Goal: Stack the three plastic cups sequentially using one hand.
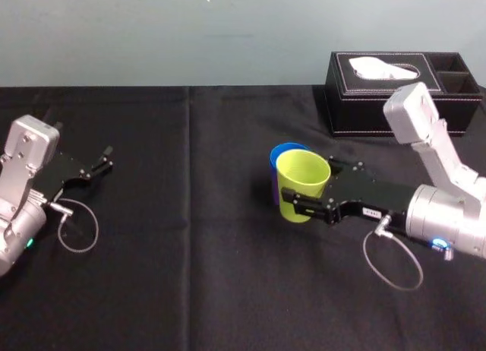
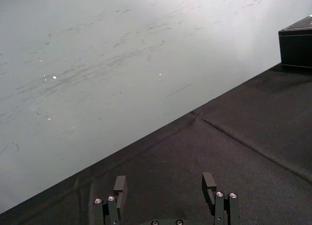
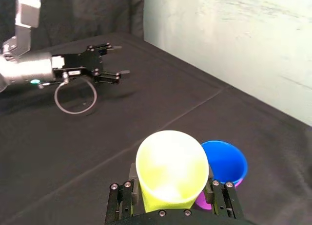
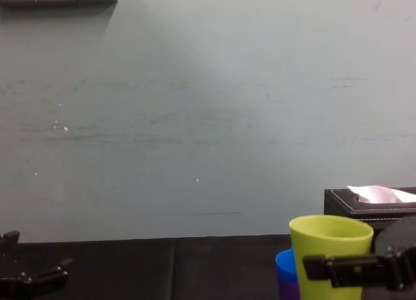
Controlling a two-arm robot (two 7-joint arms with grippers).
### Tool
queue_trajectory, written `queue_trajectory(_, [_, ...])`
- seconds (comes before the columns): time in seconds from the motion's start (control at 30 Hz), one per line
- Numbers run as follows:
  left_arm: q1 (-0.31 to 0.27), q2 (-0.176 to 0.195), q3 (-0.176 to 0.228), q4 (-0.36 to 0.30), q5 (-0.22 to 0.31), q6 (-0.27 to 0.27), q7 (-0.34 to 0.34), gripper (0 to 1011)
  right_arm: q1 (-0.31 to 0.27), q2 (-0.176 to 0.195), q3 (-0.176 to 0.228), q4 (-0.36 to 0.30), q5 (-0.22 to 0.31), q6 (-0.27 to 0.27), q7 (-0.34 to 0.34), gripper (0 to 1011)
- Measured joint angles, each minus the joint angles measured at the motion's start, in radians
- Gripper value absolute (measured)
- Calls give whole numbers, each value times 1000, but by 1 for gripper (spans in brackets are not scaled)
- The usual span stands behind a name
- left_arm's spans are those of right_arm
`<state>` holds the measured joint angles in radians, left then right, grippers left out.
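My right gripper [image 1: 311, 188] is shut on the yellow-green cup [image 1: 302, 185], one finger on each side of its wall [image 3: 170, 196]. The cup is upright, mouth up. Right behind it, toward the wall, stands the blue cup [image 1: 287, 152], nested in the purple cup [image 3: 204, 200], of which only a sliver shows. In the chest view the yellow-green cup [image 4: 330, 248] has its rim higher than the blue cup's rim [image 4: 285, 258]. My left gripper [image 1: 106, 159] rests open and empty at the far left of the table.
A black tissue box [image 1: 402, 93] with a white tissue stands at the back right, behind my right arm. The black cloth [image 1: 190, 252] covers the table, with free room between the two arms. The wall runs along the far edge.
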<state>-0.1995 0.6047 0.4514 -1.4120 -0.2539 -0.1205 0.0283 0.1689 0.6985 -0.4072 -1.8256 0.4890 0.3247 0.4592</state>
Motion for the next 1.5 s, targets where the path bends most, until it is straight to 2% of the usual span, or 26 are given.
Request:
queue_trajectory(0.33, [0, 0, 0, 0, 0, 0, 0, 1011, 61, -12, 4, 21, 0, 46, -25, 734])
queue_trajectory(0.53, [0, 0, 0, 0, 0, 0, 0, 1011, 101, -34, 2, 48, -5, 62, -41, 735])
queue_trajectory(0.8, [0, 0, 0, 0, 0, 0, 0, 1011, 159, -65, -20, 95, -36, 81, -50, 735])
queue_trajectory(1.13, [0, 0, 0, 0, 0, 0, 0, 1011, 216, -98, -47, 168, -68, 78, -29, 734])
queue_trajectory(1.5, [0, 0, 0, 0, 0, 0, 0, 1011, 249, -122, -60, 214, -84, 66, -7, 734])
